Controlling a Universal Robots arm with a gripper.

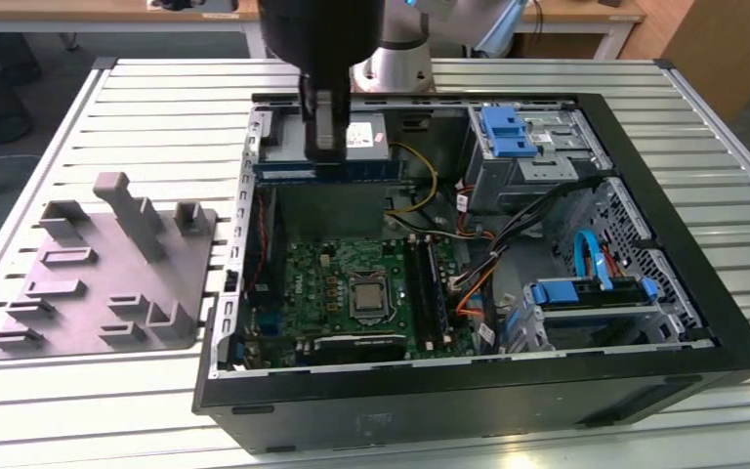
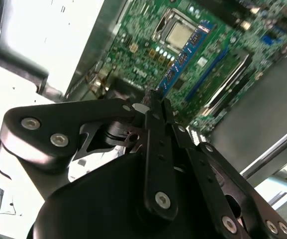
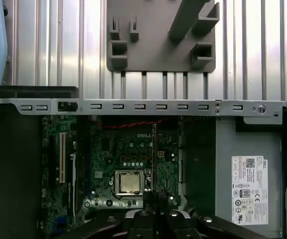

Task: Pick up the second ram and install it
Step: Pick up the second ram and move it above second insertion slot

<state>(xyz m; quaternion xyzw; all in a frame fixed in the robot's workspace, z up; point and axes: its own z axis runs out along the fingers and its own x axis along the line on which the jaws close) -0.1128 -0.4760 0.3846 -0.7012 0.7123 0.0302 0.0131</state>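
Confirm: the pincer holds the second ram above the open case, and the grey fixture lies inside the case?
No: the grey fixture lies on the slatted table beside the case, at the exterior view's left. The pincer does hold the second ram above the open case.

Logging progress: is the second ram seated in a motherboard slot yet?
No: the gripper holds the second ram in the air, well above the motherboard.

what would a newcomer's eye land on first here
The open PC case on the slatted table, its green motherboard bare inside. Over its far end the gripper holds the ram. A grey fixture lies beside the case at the exterior view's left.
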